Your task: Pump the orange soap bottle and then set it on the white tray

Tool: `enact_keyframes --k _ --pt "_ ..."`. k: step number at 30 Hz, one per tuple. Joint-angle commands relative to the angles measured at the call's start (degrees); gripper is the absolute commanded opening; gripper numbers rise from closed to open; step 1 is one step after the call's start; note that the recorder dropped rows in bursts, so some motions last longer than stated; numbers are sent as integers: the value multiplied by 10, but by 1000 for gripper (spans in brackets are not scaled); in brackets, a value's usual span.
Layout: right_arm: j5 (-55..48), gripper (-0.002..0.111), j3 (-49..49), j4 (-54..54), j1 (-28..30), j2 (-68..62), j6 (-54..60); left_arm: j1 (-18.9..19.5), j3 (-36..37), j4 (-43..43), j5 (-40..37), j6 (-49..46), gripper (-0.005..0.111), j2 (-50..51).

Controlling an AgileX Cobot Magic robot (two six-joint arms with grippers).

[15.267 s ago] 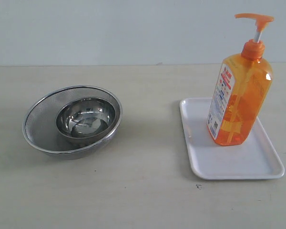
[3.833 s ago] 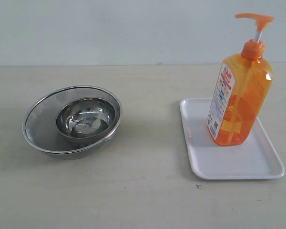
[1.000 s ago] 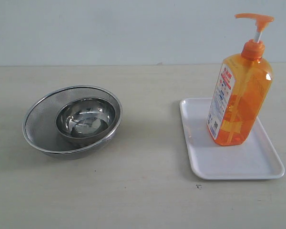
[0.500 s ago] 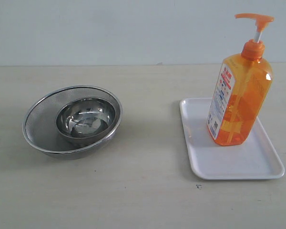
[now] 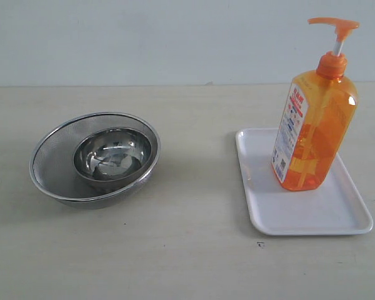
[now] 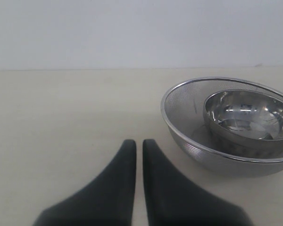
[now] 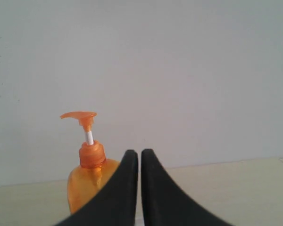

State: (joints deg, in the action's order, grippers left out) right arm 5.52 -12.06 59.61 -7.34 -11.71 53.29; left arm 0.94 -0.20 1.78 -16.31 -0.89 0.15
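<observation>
End effectors: left gripper (image 6: pixel 139 143) and right gripper (image 7: pixel 139 153), fingers pressed together, empty. Matte beige table (image 5: pixel 194 256). At frame right, orange soap bottle (image 5: pixel 314 125) upright on white tray (image 5: pixel 300 215); steel bowl (image 5: pixel 112 153) inside mesh strainer (image 5: pixel 50 156) at left. Plain pale wall (image 5: pixel 144 37) behind.

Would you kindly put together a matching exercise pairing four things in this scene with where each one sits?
Column one:
1. orange soap bottle
2. steel bowl
3. mesh strainer
4. white tray

Column two:
A. flat on the table, right side of the exterior view
B. nested inside the strainer
C. upright on the tray
D. on the table, left side, holding the bowl

Pairs: 1-C, 2-B, 3-D, 4-A.
</observation>
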Motion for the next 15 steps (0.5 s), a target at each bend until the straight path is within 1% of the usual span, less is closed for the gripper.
enact_keyframes --k 1,4,15 --pt "-27 0 -36 -2 4 -41 18 2 2 5 2 -2 5 -2" --pt "-49 0 -74 -2 4 -102 30 2 2 5 2 -2 5 -2" --pt "-62 0 -174 -2 4 -326 13 2 2 5 2 -2 5 -2"
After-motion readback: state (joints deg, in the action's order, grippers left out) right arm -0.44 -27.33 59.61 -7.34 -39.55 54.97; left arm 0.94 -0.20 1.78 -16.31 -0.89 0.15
